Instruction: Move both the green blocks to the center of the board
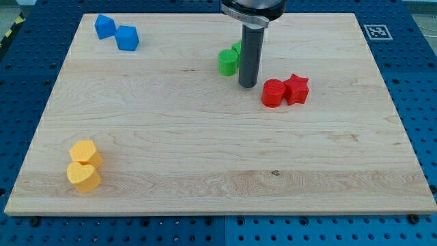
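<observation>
Green blocks: both at the worktop's upper middle, one partly hidden behind the rod. My tip, a bare tool holding nothing, sits just right of them. You'd judge them light, rigid, easily spun; push squarely from their far side.

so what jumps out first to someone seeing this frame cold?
The dark rod dropping in from the view's top, my tip just right of the two green blocks above the board's centre. Then the colour pairs: red blocks right of the tip, blue blocks top left, yellow blocks bottom left.
</observation>
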Controlling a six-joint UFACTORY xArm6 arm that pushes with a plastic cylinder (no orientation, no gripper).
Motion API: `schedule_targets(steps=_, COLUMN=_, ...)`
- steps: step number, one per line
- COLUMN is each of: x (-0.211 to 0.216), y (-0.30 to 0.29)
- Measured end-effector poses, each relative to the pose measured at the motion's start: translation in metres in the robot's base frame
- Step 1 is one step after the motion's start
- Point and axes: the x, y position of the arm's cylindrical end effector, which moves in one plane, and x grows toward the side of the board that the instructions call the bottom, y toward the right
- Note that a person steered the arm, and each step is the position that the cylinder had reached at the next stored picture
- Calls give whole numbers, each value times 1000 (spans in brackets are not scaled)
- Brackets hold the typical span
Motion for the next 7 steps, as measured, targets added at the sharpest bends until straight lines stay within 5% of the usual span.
schedule_targets(steps=2, x=-2, y=30)
schedule_targets(steps=5, x=-85, y=26)
schedule_targets(steps=7, x=-81, y=-45)
